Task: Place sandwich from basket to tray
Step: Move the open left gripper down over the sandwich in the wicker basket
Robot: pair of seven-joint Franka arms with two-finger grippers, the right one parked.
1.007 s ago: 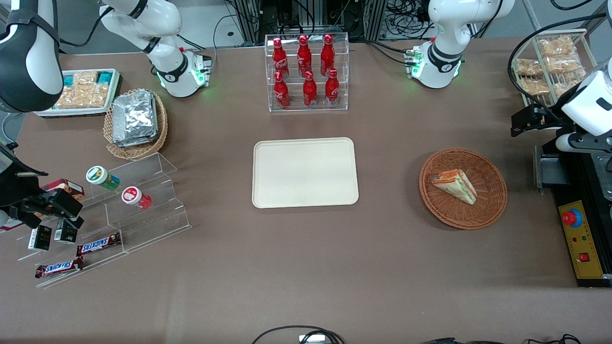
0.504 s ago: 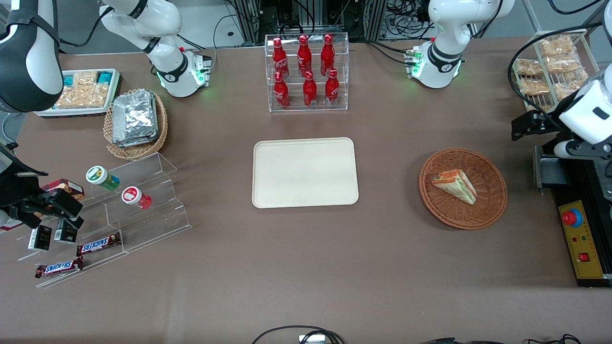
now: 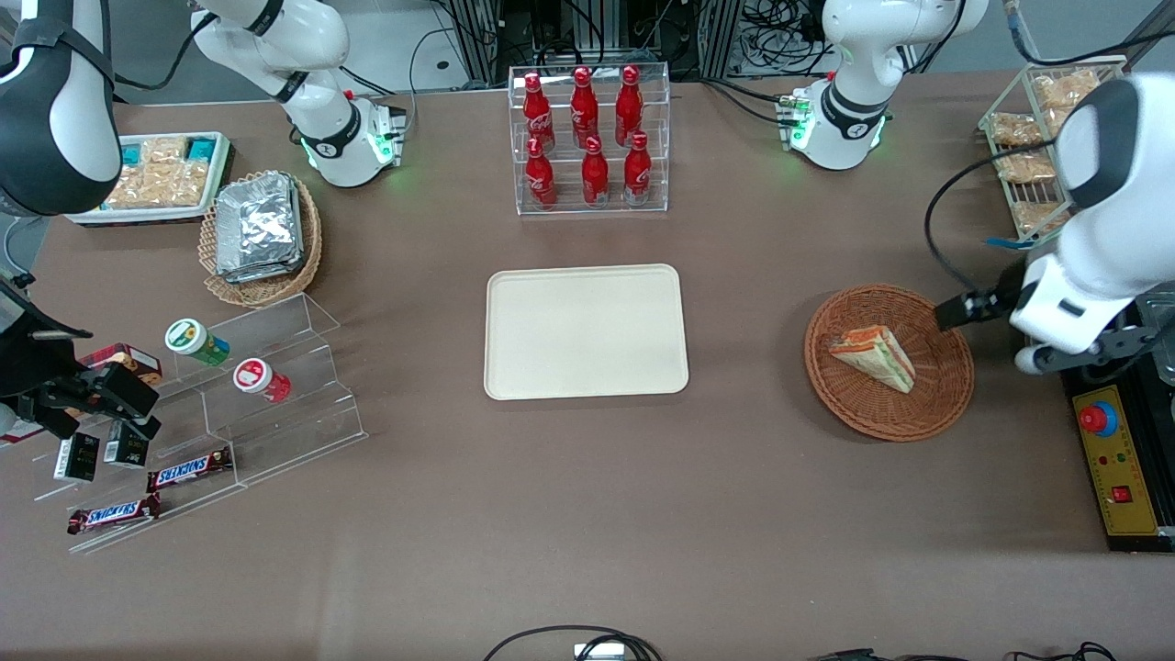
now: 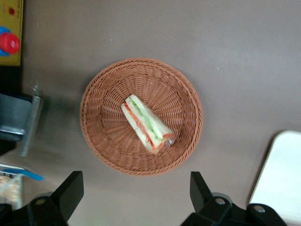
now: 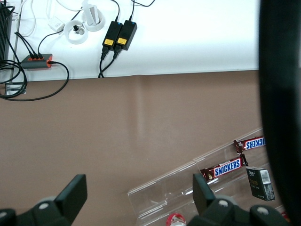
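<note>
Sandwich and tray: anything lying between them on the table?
Only the basket wall around the sandwich, then bare brown table up to the tray, as the front view shows. The open pincer hovers above the basket.

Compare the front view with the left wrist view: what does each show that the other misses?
Front only: the bottle rack, foil basket, snack steps and whole tray. Left wrist only: the gripper, open, empty, hovering above the basket. Both: the sandwich lying in the basket, a tray corner, the red stop button.
</note>
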